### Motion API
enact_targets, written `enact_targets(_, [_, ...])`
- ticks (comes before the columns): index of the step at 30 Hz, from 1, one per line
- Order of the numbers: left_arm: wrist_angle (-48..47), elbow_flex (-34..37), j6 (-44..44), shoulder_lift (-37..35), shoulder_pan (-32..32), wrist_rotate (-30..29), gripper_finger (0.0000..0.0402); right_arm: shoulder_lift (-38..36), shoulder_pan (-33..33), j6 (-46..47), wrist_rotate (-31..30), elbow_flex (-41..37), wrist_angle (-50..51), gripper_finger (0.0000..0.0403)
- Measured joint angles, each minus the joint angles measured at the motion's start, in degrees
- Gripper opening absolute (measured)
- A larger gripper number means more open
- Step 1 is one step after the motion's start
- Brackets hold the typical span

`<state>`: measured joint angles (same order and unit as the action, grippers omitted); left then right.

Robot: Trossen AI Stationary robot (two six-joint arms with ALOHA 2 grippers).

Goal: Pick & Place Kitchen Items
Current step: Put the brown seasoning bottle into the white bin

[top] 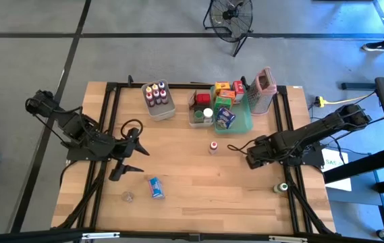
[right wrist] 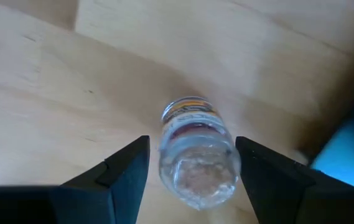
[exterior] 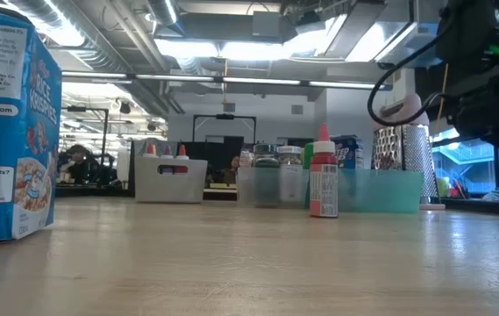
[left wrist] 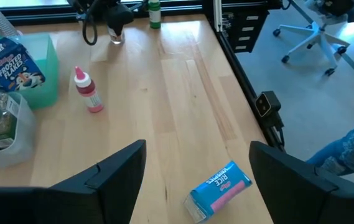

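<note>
Nearest the front edge lie one blue cereal box (top: 155,187) and one small clear jar (top: 127,196), with one green-capped bottle (top: 283,187) at the right. Mid-table, the left gripper (top: 132,158) hangs wide open and empty. The right gripper (right wrist: 191,146) straddles a spice jar (right wrist: 195,168), jaws part-open, not visibly clamped; centring before closing should stop it slipping. Beyond stands one red-capped bottle (top: 213,147)

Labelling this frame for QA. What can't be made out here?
- Right pincer: the fingers flank a clear jar, but whether they touch it is unclear.
- High view: labels in the teal tray are too small to read.
- Low view: the blue cereal box is cut off by the picture's edge.
</note>
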<state>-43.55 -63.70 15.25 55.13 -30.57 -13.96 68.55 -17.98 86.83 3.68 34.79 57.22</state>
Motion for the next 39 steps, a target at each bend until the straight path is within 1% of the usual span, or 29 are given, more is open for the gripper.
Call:
enact_targets(8, [0.0, 0.0, 0.0, 0.0, 0.0, -0.1, 0.0281, 0.0, 0.4, -1.8, 0.9, -0.5, -0.9, 0.0236])
enact_targets(11, [0.0, 0.0, 0.0, 0.0, 0.0, -0.3, 0.0281, 0.0, 0.4, -2.3, 1.1, -0.5, -1.3, 0.0220])
enact_targets(15, [0.0, 0.0, 0.0, 0.0, 0.0, -0.3, 0.0281, 0.0, 0.4, -3.7, 2.4, -0.4, -2.3, 0.0181])
enact_targets(23, [0.0, 0.0, 0.0, 0.0, 0.0, -0.4, 0.0281, 0.0, 0.4, -6.5, 4.1, 0.7, -5.9, 0.0177])
enact_targets(27, [0.0, 0.0, 0.0, 0.0, 0.0, -0.4, 0.0281, 0.0, 0.4, -10.0, 4.1, 5.5, -5.6, 0.0177])
enact_targets(33, [0.0, 0.0, 0.4, 0.0, 0.0, -0.4, 0.0281, 0.0, 0.4, -18.7, 4.0, 18.0, -4.6, 0.0177])
enact_targets(36, [0.0, 0.0, 0.5, 0.0, 0.0, -0.3, 0.0281, 0.1, 0.9, -23.5, 1.7, 24.2, -3.7, 0.0177])
enact_targets(39, [0.0, 0.0, 0.9, 0.0, 0.0, -0.3, 0.0281, 0.2, 2.4, -29.0, -0.6, 28.8, -3.2, 0.0177])
